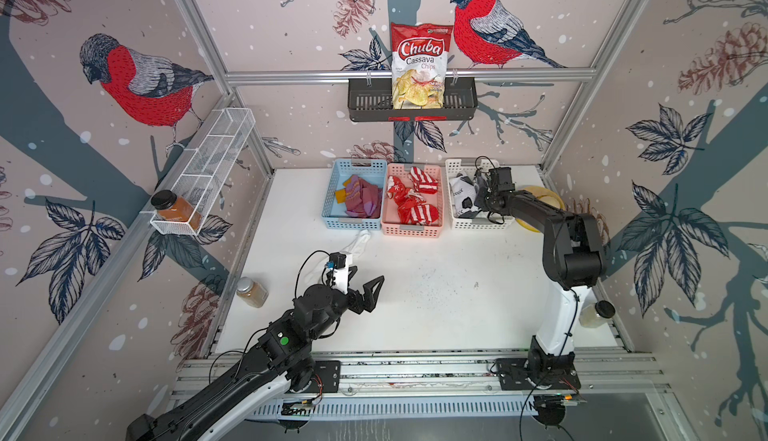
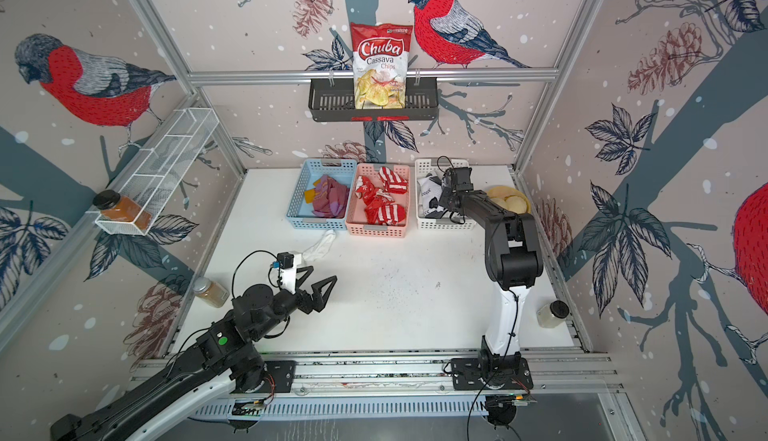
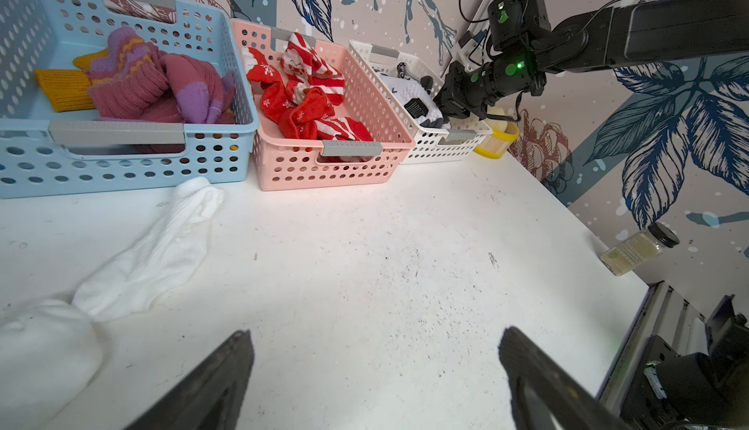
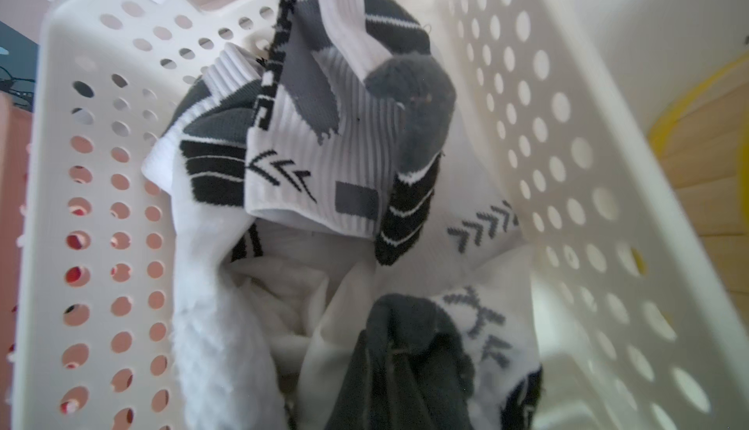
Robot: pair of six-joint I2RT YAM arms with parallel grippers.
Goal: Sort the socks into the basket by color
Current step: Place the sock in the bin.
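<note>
While the right pincer [image 1: 477, 202] sits pressed together in the white basket [image 1: 482, 223], the left pincer [image 1: 367, 275] hangs spread near a white sock [image 3: 162, 245]

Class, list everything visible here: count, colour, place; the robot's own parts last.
blue basket, pink basket, white basket: one each, in a row at table's back
purple socks: several, maroon-purple, in blue basket
red socks: several, red-and-white, in pink basket
patterned socks: several, white-black-grey, in white basket
plain sock: one or two, white, before blue basket
chips bag: one, red-white, in black wall basket
spice jar: one, orange, in white wire shelf
brown jar, pale jar: one each, at table's side edges
yellow bowl: one, yellow, beside white basket
left hand: black, open, above table
right hand: black, shut, in white basket
</note>
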